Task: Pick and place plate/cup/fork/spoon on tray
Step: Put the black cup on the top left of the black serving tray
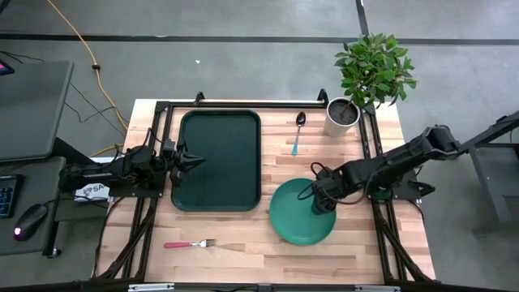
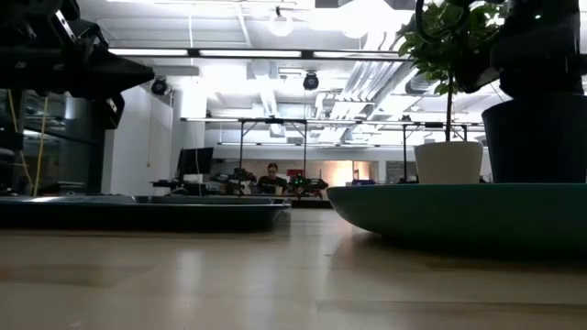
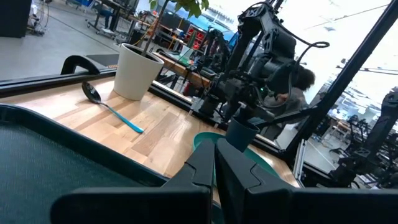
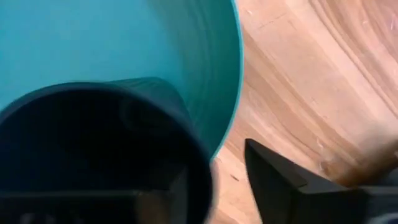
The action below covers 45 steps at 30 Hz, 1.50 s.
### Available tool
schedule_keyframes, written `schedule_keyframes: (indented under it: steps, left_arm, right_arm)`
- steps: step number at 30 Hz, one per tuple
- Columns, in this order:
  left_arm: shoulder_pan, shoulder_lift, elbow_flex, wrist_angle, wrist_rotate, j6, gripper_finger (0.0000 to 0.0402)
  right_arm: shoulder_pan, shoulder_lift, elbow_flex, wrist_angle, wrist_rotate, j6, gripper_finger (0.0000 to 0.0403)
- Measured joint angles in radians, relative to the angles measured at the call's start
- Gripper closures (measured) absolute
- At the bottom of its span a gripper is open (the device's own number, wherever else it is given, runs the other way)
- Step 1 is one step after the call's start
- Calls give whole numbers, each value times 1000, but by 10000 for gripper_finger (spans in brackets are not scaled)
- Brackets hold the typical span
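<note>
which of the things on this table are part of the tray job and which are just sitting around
Part of the job:
tray
plate
cup, in the right gripper over the plate
fork
spoon

Just sitting around:
white pot with a plant

The left gripper is shut over the tray's edge.

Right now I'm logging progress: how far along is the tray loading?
Nothing done: the tray holds nothing. In hand: the right end effector is at the cup over the plate. Left: plate, cup, spoon and fork; the left end effector waits at the tray's edge.
</note>
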Motion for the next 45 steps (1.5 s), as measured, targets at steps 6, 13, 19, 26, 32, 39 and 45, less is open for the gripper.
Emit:
schedule_keyframes:
  steps: [6, 13, 19, 26, 32, 39, 45]
  left_arm:
    - [0, 0, 0, 0, 0, 0, 401]
    - [0, 0, 0, 0, 0, 0, 401]
    - [0, 0, 0, 0, 0, 0, 401]
    - [0, 0, 0, 0, 0, 0, 401]
    - [0, 0, 0, 0, 0, 0, 401]
    - [0, 0, 0, 0, 0, 0, 401]
    - [0, 0, 0, 0, 0, 0, 401]
  right_arm:
    - [-3, -40, 63, -9, 20, -75, 392]
    - [-84, -108, 307, -12, 88, -294, 398]
    - [-171, 30, 559, -5, 84, -399, 401]
    - [-283, 365, 903, -25, 122, -607, 402]
    - [-453, 630, 1121, -13, 219, -621, 402]
    - [-619, 872, 1286, -3, 154, -546, 402]
    - [-669, 975, 1383, -5, 86, -552, 403]
